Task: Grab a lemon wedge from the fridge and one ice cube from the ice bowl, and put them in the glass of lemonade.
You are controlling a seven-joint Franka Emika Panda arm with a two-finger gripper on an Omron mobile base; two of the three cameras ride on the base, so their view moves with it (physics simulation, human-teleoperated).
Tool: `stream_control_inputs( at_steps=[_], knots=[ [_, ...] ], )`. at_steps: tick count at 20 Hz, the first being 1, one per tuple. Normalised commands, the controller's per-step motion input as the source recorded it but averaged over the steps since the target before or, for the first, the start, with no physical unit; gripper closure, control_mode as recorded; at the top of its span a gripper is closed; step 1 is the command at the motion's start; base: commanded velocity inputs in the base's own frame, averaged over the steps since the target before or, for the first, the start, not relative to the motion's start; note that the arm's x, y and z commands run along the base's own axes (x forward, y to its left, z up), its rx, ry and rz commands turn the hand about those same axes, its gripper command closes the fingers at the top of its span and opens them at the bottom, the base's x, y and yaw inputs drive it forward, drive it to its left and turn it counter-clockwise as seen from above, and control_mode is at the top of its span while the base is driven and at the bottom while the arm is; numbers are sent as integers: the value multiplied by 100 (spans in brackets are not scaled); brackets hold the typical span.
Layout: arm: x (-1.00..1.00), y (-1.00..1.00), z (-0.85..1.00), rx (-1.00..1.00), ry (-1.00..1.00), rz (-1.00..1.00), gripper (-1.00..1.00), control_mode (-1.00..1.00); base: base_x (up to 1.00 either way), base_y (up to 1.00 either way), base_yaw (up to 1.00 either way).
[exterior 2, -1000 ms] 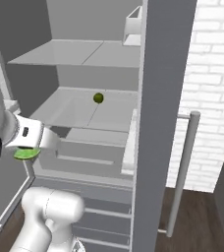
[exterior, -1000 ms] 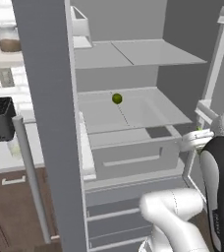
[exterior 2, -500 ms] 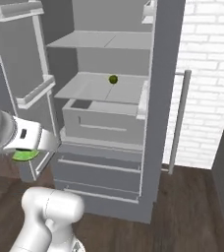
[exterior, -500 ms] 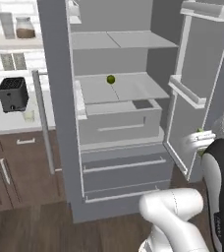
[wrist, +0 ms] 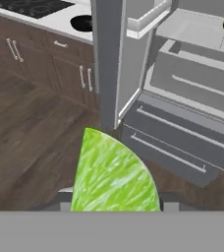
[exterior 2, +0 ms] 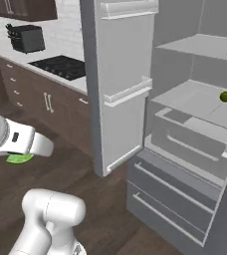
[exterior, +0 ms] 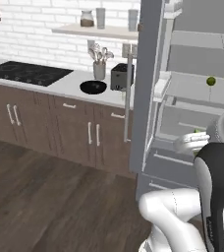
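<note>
From behind the arm on its left, the fridge stands open, its grey door edge-on toward me with a long bar handle down its front. Left of it runs the white table over brown cabinets. The black ice bowl sits near the table's front edge, with a dark toaster just beside it toward the fridge and a grey pot of utensils behind it. A black stove top lies toward the table's far left end. On a fridge shelf rests a dark olive-green round fruit. Low at the right, a sliver of the bright green lemon wedge peeks out by the white wrist.

From the right side, the wedge hangs under the white hand at the left edge, over the wood floor, well apart from the fridge. The round fruit sits on the middle shelf, above two closed drawers.

Looking along the hand, the wedge looms large in the lower middle. The pincer is closed on it, the wedge sitting between its tips. Beyond it are the floor, the fridge drawers, and the ice bowl on the table at the top.
</note>
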Motion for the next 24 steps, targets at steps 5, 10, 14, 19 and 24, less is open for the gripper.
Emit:
stream_control_inputs(
  at_steps=[5,10,14,19,24],
  knots=[
    [0,0,0,0,0,0,100,100,0,23,66],
    [0,0,0,0,0,0,100,100,81,10,23],
    [0,0,0,0,0,0,100,100,100,8,17],
    [0,0,0,0,0,0,100,100,100,19,4],
    [0,0,0,0,0,0,100,100,100,19,-13]
  ],
)
